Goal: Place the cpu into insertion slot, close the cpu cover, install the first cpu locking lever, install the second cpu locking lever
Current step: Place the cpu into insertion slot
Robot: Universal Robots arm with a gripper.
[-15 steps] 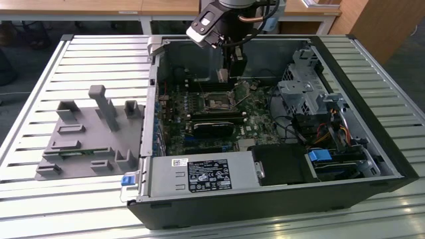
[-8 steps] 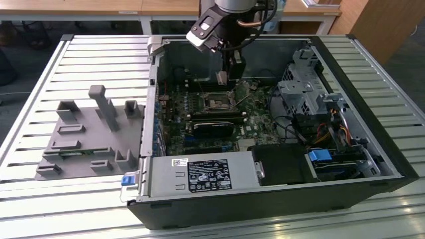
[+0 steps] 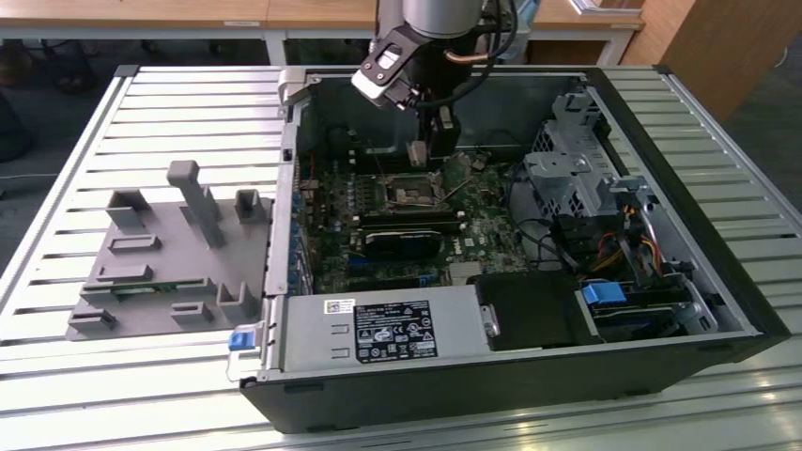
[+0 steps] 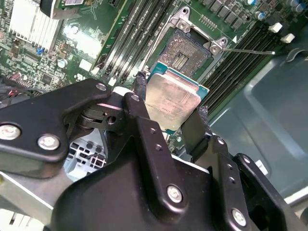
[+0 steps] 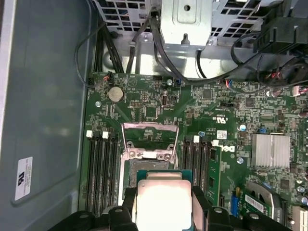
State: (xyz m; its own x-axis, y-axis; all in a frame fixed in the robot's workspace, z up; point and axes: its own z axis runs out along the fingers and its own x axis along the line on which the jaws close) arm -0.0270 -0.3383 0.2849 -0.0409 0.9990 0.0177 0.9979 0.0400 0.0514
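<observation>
– Claw pinches the cpu by its edges, hovering near the open insertion slot, not yet seated.
– What might go wrong?
– Descending skewed, I'd judge: a corner could catch the raised cpu cover or the rim and bend socket pins.

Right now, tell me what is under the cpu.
The cpu, clamped in the gripper, hangs over the open insertion slot; the slot's dark centre shows past the chip's edge. Whatever lies directly beneath the chip is covered by it.
</observation>
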